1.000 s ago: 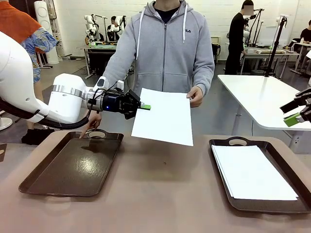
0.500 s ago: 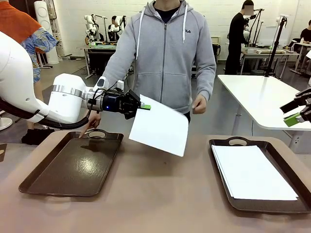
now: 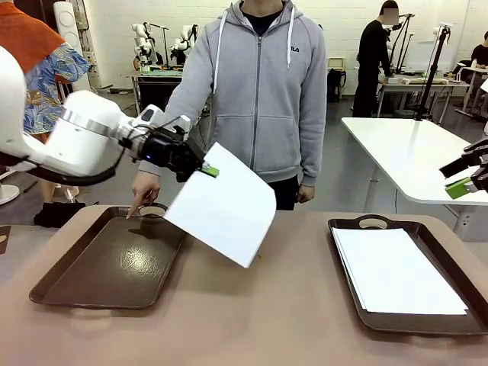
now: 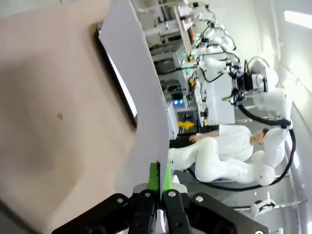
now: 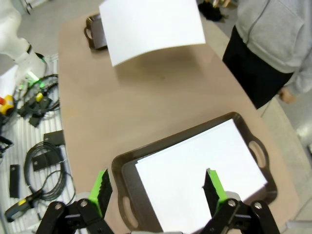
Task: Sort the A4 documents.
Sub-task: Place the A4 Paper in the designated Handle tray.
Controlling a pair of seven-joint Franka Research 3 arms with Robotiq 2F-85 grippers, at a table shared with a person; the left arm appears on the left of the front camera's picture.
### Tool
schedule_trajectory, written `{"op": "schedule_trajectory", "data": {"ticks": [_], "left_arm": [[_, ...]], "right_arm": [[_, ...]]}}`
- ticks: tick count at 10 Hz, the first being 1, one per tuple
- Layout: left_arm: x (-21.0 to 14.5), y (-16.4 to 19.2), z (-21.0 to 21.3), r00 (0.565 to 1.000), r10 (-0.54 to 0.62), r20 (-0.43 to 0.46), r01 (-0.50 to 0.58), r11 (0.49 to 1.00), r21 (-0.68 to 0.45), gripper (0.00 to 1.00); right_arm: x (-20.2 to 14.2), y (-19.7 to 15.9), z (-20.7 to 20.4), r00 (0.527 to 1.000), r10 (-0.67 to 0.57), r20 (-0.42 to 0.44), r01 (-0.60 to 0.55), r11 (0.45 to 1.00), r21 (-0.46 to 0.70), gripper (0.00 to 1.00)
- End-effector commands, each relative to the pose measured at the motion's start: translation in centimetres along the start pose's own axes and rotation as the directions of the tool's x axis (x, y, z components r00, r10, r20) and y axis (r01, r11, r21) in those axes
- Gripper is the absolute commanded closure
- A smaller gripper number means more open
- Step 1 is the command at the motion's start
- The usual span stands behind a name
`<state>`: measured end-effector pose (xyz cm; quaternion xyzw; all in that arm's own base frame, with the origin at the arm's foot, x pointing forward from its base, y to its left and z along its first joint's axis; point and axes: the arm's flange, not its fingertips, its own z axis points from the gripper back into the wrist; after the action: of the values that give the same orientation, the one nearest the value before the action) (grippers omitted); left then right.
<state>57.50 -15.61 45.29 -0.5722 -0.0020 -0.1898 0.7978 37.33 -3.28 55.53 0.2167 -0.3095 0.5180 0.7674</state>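
My left gripper (image 3: 207, 171) is shut on the upper corner of one A4 document (image 3: 225, 206), a white sheet that hangs tilted over the table between the trays. In the left wrist view the green pads (image 4: 155, 176) pinch the sheet's (image 4: 141, 92) edge. The left brown tray (image 3: 114, 259) is bare; the person's hand (image 3: 143, 191) points a finger at its far rim. A stack of white documents (image 3: 396, 268) lies in the right brown tray (image 3: 358, 223). My right gripper (image 3: 467, 180) hovers open at the far right, high above that stack (image 5: 200, 173).
The person in a grey hoodie (image 3: 259, 84) stands at the far edge, between the trays. A white table (image 3: 412, 152) stands behind on the right. Cables and tools (image 5: 34, 97) lie on a ribbed metal surface beside the table.
The person's hand has let go of the sheet and dropped. My left arm has swung the sheet left toward the left tray. The right arm has stayed still.
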Motion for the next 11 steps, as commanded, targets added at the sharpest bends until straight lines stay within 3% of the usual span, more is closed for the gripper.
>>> {"op": "schedule_trajectory", "data": {"ticks": [1,2,7,9,11], "left_arm": [[-2.0,-0.2,1.9,0.998,0.069,-0.012,-0.068,0.997,0.039,0.99],[-3.6,0.5,2.8,0.993,0.12,-0.02,-0.12,0.992,0.036,0.99],[-12.1,3.7,7.4,0.931,0.333,0.148,-0.34,0.94,0.027,0.99],[-13.4,4.9,8.4,0.92,0.352,0.173,-0.363,0.931,0.035,0.99],[-13.0,6.8,9.1,0.946,0.279,0.166,-0.288,0.957,0.035,0.99]], "right_arm": [[0.0,0.1,-0.1,1.0,-0.001,-0.012,0.001,1.0,-0.003,0.02],[0.0,0.1,-0.1,1.0,-0.001,-0.012,0.001,1.0,-0.003,0.02],[0.0,0.1,-0.1,1.0,-0.001,-0.012,0.001,1.0,-0.003,0.02],[0.0,0.1,-0.1,1.0,-0.001,-0.012,0.001,1.0,-0.003,0.02],[0.0,0.1,-0.1,1.0,-0.001,-0.012,0.001,1.0,-0.003,0.02]]}}
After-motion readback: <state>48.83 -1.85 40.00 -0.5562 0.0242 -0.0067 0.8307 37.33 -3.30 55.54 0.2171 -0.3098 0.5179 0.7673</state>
